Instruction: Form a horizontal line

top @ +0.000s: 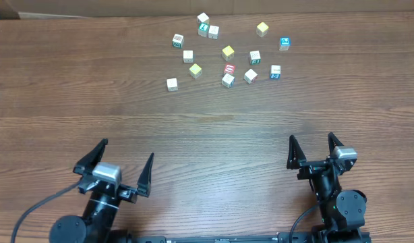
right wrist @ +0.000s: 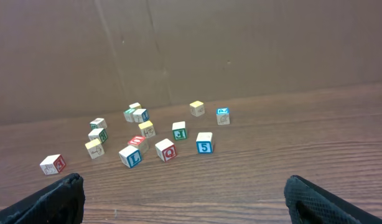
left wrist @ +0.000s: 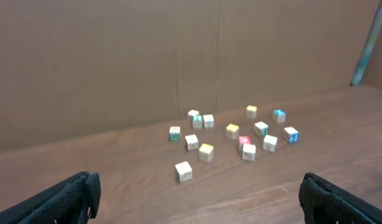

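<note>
Both arms sat at the near edge of the wooden table [top: 58, 101]. In the overhead view the left gripper [top: 127, 151] was at about 7 o'clock and the right gripper [top: 312, 138] at about 5 o'clock, each with jaws spread wide and nothing between them. The letter cubes lay scattered at 12 o'clock, well apart from both grippers, with no line formed yet. Likely members, in our judgement, were the plain pale cube [top: 172, 84] at the scatter's 7 o'clock, the yellow-faced cube [top: 195, 70] near it at its 2 o'clock, and the green-marked cube [top: 178, 40] at the scatter's 10 o'clock. We could not single out the fourth. The red-marked cube [top: 229, 69] and blue-marked cube [top: 284, 43] belonged outside the line. We read the step in hand as the first reach. The left arm looked better placed for the plain pale cube, which stood free of its neighbours. Our advice was to descend from above with the fingers square to two opposite faces, avoid nudging the yellow-faced cube, and lay the row on the bare strip at the scatter's 6 o'clock.
</note>
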`<state>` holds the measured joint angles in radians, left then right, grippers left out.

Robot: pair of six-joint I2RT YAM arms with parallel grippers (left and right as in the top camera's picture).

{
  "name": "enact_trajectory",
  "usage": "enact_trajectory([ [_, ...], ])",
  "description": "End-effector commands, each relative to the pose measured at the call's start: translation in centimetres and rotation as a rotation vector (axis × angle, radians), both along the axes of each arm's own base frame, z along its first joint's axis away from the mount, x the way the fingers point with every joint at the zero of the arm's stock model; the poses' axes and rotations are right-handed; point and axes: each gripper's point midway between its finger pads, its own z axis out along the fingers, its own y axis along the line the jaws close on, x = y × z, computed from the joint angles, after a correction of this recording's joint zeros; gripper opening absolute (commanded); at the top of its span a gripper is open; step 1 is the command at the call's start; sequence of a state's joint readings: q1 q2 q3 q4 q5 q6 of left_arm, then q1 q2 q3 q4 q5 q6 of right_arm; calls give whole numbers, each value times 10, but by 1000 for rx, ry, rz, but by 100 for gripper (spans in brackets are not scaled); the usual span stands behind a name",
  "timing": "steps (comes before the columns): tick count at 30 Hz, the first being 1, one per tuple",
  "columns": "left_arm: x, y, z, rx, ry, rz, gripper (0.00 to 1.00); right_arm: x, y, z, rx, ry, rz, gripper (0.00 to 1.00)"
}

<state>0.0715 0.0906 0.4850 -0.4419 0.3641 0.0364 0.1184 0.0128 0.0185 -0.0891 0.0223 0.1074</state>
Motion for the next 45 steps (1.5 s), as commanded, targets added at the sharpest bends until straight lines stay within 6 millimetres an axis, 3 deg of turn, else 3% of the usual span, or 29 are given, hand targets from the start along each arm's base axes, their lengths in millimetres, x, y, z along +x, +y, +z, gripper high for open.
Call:
enact_trajectory([
  [1, 2, -3, 23, -26, 46, -18, 100, 0, 0, -1, -3, -6, 2, 100],
  [6, 14, -7, 52, -54, 162, -43, 99, 0, 0, -1, -3, -6, 2, 100],
  [13, 27, -28, 74, -108, 404, -177, 100, 0, 0, -1, -3, -6, 2, 100],
  [17, 37, -38, 64, -200, 520, -230, 100, 0, 0, -1, -3, -6, 2, 100],
  [23, 42, -65, 65, -233, 542, -448, 99, 0, 0, -1, -3, -6, 2, 100],
  [29, 59, -75, 58, -283, 590, -542, 100, 0, 0, -1, -3, -6, 2, 100],
  [32, 74, -70, 42, -318, 661, -486, 99, 0, 0, -1, -3, -6, 2, 100],
  [37, 104, -51, 15, -317, 762, -238, 100, 0, 0, -1, -3, -6, 2, 100],
  [45, 157, -41, 13, -50, 753, 131, 100, 0, 0, -1, -3, -6, 2, 100],
])
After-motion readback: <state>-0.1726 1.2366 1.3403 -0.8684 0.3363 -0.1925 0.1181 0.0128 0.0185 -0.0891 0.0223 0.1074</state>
